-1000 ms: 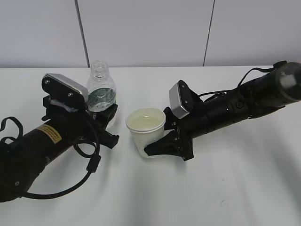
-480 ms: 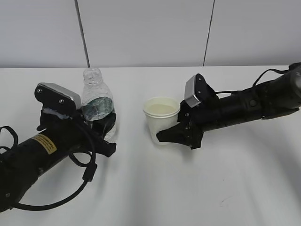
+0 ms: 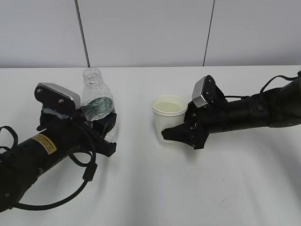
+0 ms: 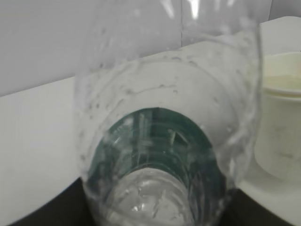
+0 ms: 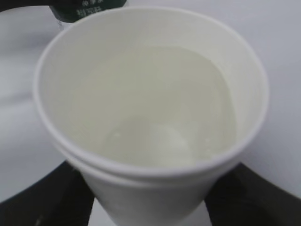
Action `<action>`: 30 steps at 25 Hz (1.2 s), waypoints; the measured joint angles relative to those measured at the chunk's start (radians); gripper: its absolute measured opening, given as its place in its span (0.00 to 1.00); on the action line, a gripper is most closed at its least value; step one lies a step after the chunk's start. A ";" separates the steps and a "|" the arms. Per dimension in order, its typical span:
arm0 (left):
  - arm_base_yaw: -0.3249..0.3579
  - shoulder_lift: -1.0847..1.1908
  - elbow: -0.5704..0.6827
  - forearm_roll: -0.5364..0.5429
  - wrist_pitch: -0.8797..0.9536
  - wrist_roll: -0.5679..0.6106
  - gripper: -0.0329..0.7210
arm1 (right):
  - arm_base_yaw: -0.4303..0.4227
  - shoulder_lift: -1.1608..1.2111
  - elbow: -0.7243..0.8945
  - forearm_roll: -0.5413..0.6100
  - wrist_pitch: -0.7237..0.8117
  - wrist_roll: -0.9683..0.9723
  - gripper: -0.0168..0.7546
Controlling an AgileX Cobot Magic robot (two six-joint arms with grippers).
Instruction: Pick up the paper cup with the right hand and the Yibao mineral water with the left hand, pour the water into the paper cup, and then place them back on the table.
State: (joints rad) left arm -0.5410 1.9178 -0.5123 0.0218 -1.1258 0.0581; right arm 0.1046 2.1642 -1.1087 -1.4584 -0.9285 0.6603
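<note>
The Yibao mineral water bottle point(image 3: 98, 102) is tilted slightly with its neck open, left of centre above the white table point(image 3: 155, 188). My left gripper point(image 3: 104, 126) is shut on its lower part. In the left wrist view the bottle point(image 4: 164, 141) fills the frame between the dark fingers point(image 4: 42, 212). The paper cup point(image 3: 168, 120) is upright at the centre and holds water point(image 3: 170, 106). My right gripper point(image 3: 178, 133) is shut on its lower wall. The right wrist view shows the cup point(image 5: 150, 179), the water point(image 5: 155, 117) inside it and the bottle's green label point(image 5: 87, 9) behind.
A grey panelled wall point(image 3: 150, 33) runs behind the table's far edge. The left arm's black cable point(image 3: 82, 174) loops on the table at the front left. The cup shows at the right edge of the left wrist view point(image 4: 282, 117).
My right gripper has carried the cup to the right and away from the bottle. My left gripper lowered the bottle and shifted left earlier, then stayed still over the last half second.
</note>
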 joint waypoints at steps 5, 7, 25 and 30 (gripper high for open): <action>0.000 0.000 0.000 0.000 0.000 -0.001 0.50 | -0.021 0.000 0.061 0.178 0.008 -0.148 0.63; 0.000 0.000 0.000 0.001 0.000 -0.001 0.50 | -0.023 0.000 0.083 0.262 0.010 -0.225 0.63; 0.000 0.095 0.000 0.012 -0.001 -0.001 0.50 | -0.023 0.026 0.172 0.750 -0.053 -0.550 0.63; 0.000 0.095 -0.001 0.013 -0.004 -0.001 0.50 | -0.023 0.071 0.172 0.769 -0.104 -0.558 0.63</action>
State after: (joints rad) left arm -0.5410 2.0127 -0.5133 0.0347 -1.1299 0.0572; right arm 0.0818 2.2357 -0.9364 -0.6894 -1.0323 0.1024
